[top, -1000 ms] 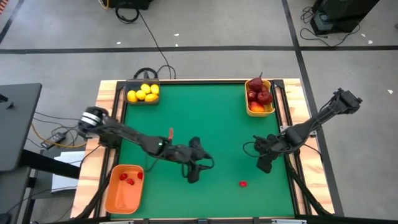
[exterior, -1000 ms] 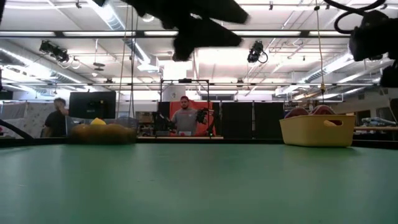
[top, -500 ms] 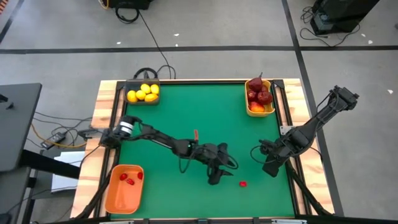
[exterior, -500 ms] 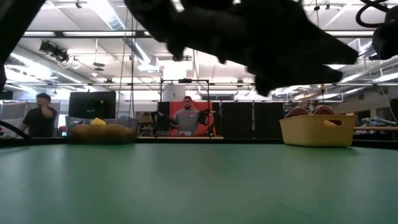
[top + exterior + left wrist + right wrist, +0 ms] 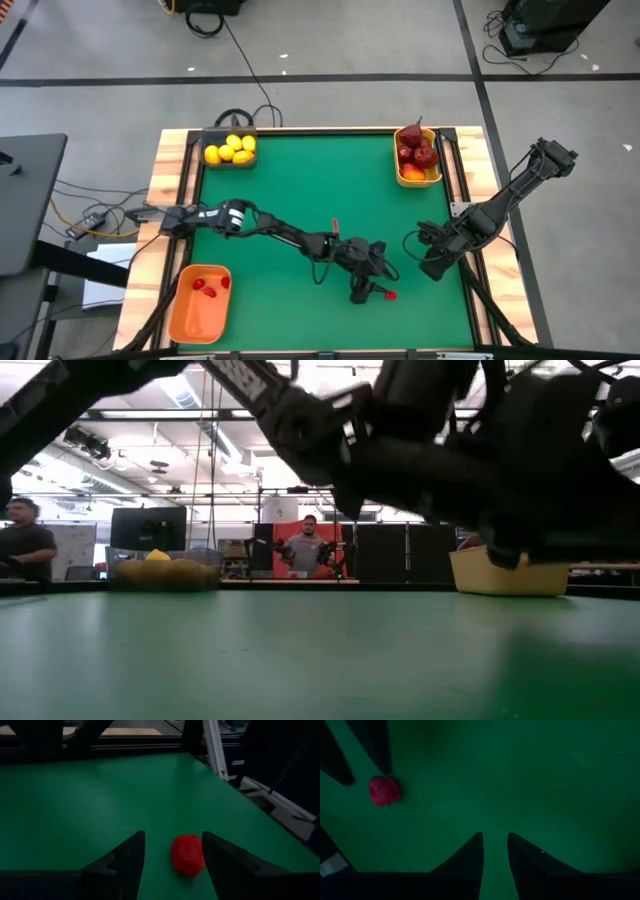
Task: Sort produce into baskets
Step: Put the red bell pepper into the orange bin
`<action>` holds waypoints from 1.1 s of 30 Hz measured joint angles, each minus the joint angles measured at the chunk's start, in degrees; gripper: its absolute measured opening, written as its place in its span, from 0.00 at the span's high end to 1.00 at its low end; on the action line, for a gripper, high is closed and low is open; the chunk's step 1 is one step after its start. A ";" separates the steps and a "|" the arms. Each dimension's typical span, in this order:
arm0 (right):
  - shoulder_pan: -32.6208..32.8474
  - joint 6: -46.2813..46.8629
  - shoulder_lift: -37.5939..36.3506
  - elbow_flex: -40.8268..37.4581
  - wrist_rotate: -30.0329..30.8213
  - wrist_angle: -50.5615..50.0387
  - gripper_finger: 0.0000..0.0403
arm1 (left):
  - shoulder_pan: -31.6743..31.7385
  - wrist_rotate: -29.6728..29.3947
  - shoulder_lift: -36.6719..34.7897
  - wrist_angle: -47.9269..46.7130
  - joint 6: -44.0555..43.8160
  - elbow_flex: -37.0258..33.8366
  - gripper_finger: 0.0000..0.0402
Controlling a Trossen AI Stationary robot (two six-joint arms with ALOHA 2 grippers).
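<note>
The red berry (image 5: 187, 854) lies on the green surface (image 5: 100, 800), between the open jaws of the left gripper (image 5: 172, 855), nearer one finger; contact cannot be told. Beyond the berry, the right gripper (image 5: 495, 851) hovers empty, jaws slightly parted.

The high view is evenly and brightly lit from above, and the arms throw only soft, short shadows on the green desk (image 5: 300, 180). In the low view the ceiling lamps (image 5: 85, 440) glare, and the near arm is a dark, blurred mass. Both wrist views are dim, and the red berry (image 5: 187, 854) looks slightly soft.
</note>
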 joint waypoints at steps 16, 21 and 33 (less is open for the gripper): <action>1.97 3.86 0.02 0.00 -1.67 0.16 0.75 | -1.94 -1.04 5.26 1.93 -1.04 3.07 0.57; 1.97 3.88 0.02 0.00 -1.67 0.18 0.75 | -1.93 -1.36 5.91 0.38 -0.33 3.05 0.70; 1.95 6.80 0.02 -0.02 -2.49 1.38 0.75 | -1.92 -3.29 5.78 1.01 -5.49 3.09 0.93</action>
